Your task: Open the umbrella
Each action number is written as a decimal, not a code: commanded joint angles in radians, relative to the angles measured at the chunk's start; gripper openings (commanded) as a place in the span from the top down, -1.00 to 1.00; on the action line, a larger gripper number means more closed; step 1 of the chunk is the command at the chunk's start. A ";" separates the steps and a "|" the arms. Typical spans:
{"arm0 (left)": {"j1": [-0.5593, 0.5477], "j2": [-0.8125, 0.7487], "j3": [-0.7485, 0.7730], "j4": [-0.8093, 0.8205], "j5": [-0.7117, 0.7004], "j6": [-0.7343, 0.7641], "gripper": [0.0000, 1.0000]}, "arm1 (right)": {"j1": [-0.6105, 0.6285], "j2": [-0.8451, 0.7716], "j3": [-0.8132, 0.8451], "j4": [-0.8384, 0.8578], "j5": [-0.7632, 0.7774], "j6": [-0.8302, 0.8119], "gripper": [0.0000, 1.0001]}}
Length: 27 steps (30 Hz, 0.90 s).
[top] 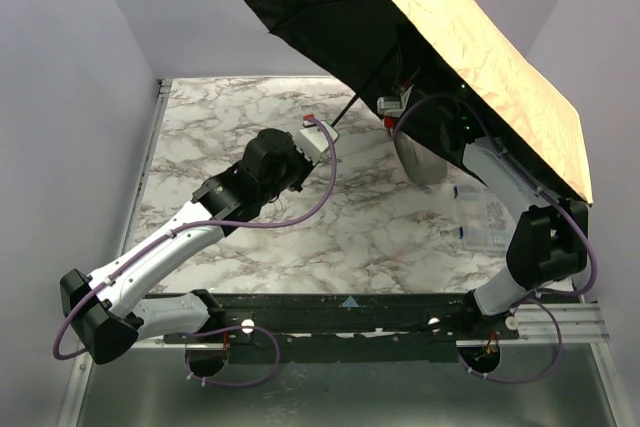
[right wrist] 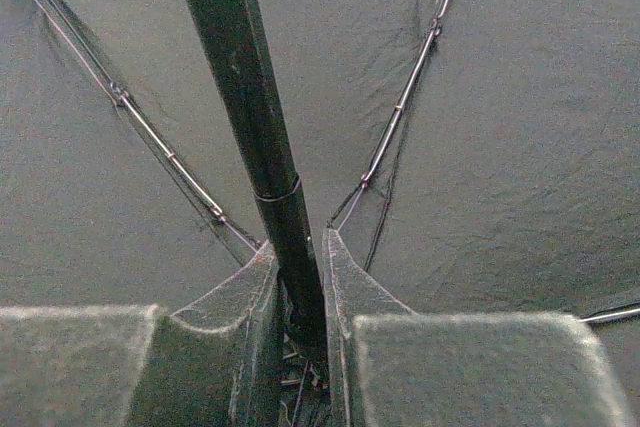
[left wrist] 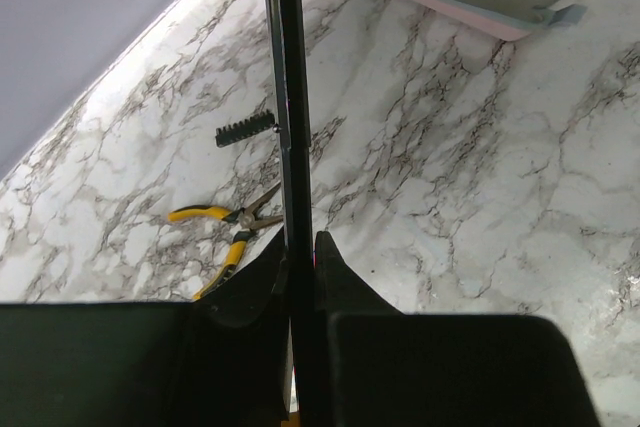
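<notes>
Umbrella [top: 480,67]: open, canopy fully spread and tilted, held in the air over the far right corner of the table [top: 250,227]; peach-beige side faces up and right, black lining faces down toward the arms.
Shaft [left wrist: 290,97]: slim and black, slants from under the canopy down toward the middle of the table and stays above the table surface.
Ribs [right wrist: 400,107]: thin metal rods, lying along the black lining on both sides of the shaft.
Left gripper [left wrist: 301,252]: clamped on the lower part of the shaft, one finger pressed on each side.
Right gripper [right wrist: 300,247]: around the shaft higher up, close under the canopy, fingers part open, not clamped yet.
Table: white marble pattern with grey veins.
Pliers [left wrist: 225,232]: yellow handles, lying flat on the table on the left-edge side of the shaft, jaws pointing toward the shaft.
Black strip [left wrist: 245,130]: small and toothed, flat on the table, farther toward the far edge than the pliers.
Grey object [top: 425,162]: on the right half of the table under the canopy, with a pinkish rim in the left wrist view; cannot tell what it is.
Clear box [top: 480,222]: near the right edge of the table, just beside the right arm.
</notes>
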 commanded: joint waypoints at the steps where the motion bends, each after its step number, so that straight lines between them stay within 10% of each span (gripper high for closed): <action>1: -0.031 -0.073 -0.122 -0.544 0.165 0.100 1.00 | -0.268 0.028 0.150 0.216 0.623 0.078 0.62; 17: -0.031 -0.033 -0.061 -0.467 0.194 0.098 1.00 | -0.278 -0.028 0.016 0.232 0.457 0.090 0.56; 27: -0.024 0.148 0.206 -0.291 0.235 -0.012 1.00 | -0.184 -0.134 -0.129 0.092 0.230 0.074 -0.10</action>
